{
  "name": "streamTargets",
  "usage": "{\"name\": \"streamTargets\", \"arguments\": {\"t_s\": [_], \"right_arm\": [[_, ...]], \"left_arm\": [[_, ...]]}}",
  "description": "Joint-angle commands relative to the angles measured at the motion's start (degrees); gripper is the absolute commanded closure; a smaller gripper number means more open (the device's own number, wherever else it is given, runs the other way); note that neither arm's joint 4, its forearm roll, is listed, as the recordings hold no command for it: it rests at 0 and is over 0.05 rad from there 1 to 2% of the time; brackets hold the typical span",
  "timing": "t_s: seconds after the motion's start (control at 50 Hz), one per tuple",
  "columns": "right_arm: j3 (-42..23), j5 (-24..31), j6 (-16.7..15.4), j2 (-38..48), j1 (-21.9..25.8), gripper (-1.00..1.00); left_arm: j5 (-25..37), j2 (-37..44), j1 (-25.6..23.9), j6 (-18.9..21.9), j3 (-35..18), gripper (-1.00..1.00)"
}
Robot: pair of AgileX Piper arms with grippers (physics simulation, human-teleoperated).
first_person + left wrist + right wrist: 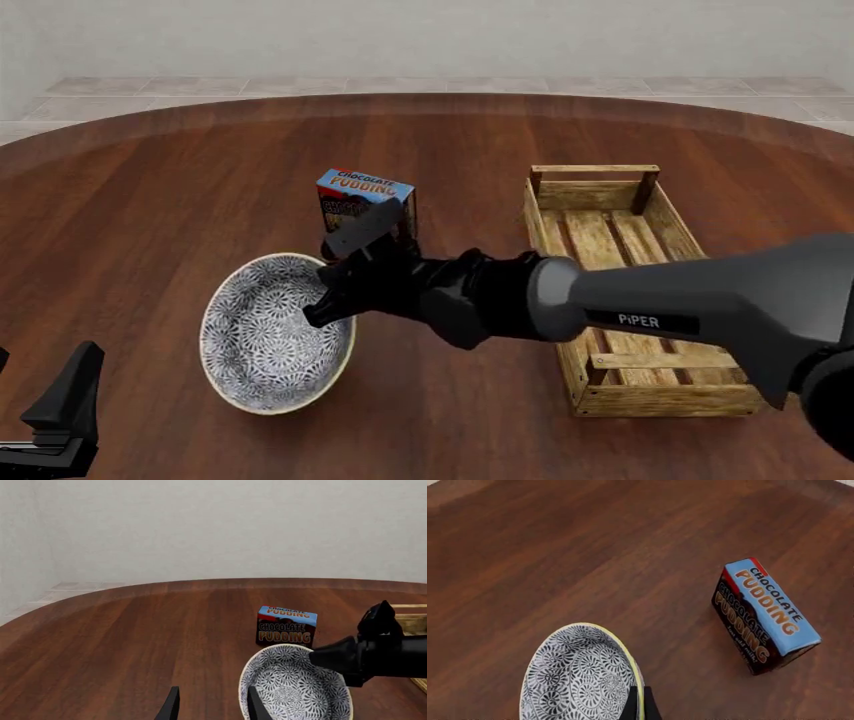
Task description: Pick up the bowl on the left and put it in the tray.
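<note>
In the left wrist view the left gripper point(212, 705) is being held open and empty beside the bowl point(293, 687); in the front view the right gripper point(324, 297) is being closed on the bowl's three o'clock rim, the tray point(571, 366) lying at three o'clock; in the right wrist view that thin pinch is being judged liable to slip.

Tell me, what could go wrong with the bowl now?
The right tool pinches only the thin rim of the bowl, so the bowl could slip or tip when lifted. The pudding box stands just behind the tool and could get bumped. The tray has raised corner posts the bowl might catch on going in.
</note>
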Motion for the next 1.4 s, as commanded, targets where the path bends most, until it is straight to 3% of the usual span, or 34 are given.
{"name": "streamTargets", "arguments": {"t_s": [0.02,0.22,0.98,1.12,1.2,1.3,1.4], "right_arm": [[1.07,-0.40,0.13,-2.64,0.10,1.00],[0.97,0.14,-1.99,-5.28,-0.74,1.00],[4.93,2.88,-1.95,-15.60,1.36,1.00],[8.14,1.59,-4.49,-19.37,1.78,1.00],[8.69,1.44,-3.96,-20.45,1.67,1.00],[9.97,1.95,1.52,-24.50,2.46,1.00],[10.69,1.91,3.81,-26.56,2.59,1.00]], "left_arm": [[0.00,0.00,0.00,0.00,0.00,-1.00],[0.00,0.00,0.00,0.00,0.00,-1.00],[0.00,0.00,0.00,0.00,0.00,-1.00],[0.00,0.00,0.00,0.00,0.00,-1.00],[0.00,0.00,0.00,0.00,0.00,-1.00],[0.00,0.00,0.00,0.00,0.00,-1.00],[0.00,0.00,0.00,0.00,0.00,-1.00]]}}
